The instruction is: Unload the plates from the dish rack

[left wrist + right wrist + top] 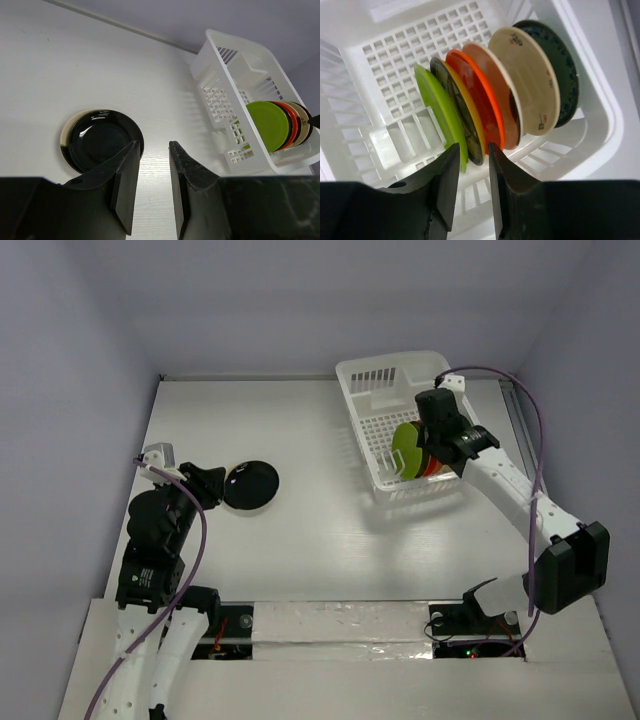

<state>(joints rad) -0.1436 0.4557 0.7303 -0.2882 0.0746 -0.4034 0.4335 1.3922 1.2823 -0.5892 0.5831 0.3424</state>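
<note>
The right tool (pixel 472 148), narrowly open and empty, hovers over the lime green plate (pixel 437 107), which stands on edge in the dish rack (pixel 600 115). It looks stiff, smooth and slippery; the upper rim seems best to pinch.

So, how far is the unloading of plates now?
Done: the black plate lies on the table, out of the rack. In hand: nothing yet; the right end effector is open at the green plate. Left: six plates stand in the rack.
</note>
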